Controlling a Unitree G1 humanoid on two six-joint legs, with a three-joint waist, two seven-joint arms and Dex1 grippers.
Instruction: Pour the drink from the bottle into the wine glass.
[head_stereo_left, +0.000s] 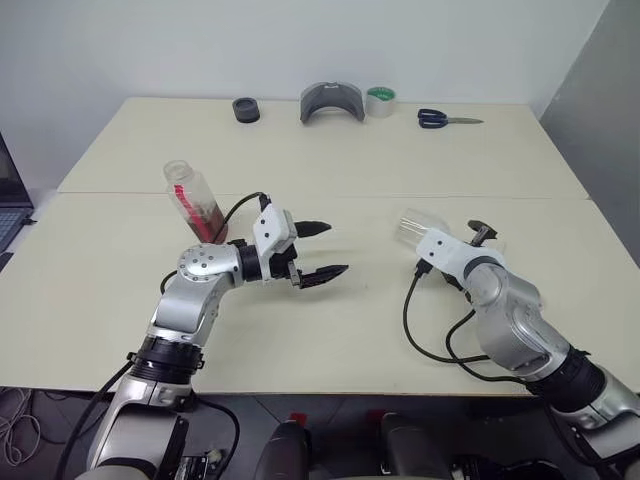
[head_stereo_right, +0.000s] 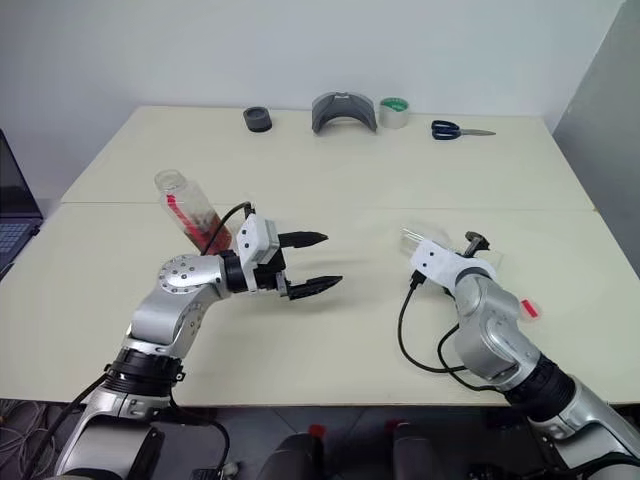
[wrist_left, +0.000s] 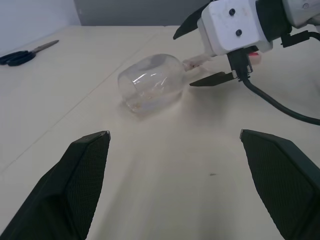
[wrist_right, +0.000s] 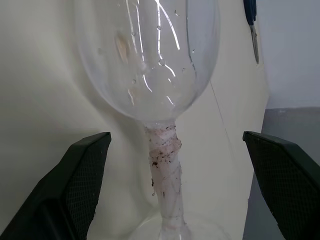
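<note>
The bottle (head_stereo_left: 196, 205) is clear with a red strip and stands tilted behind my left forearm, its mouth up and away. The reddish-brown drink (head_stereo_left: 210, 220) sits in its lower end. The wine glass (head_stereo_left: 414, 225) lies on its side on the table at the right, its bowl (wrist_left: 150, 87) towards my left arm. My right gripper (wrist_right: 176, 135) is open, with a finger on either side of the glass's thin stem (wrist_right: 165, 170). My left gripper (head_stereo_left: 334, 248) hangs open and empty mid-table, pointing towards the glass and well short of it.
Along the table's far edge lie a black round piece (head_stereo_left: 246, 110), a grey curved object (head_stereo_left: 332, 102), a tape roll (head_stereo_left: 380, 101) and blue-handled scissors (head_stereo_left: 445, 119). A small pink-red piece (head_stereo_right: 527, 308) lies by my right forearm. A laptop (head_stereo_left: 10, 200) sits at the left.
</note>
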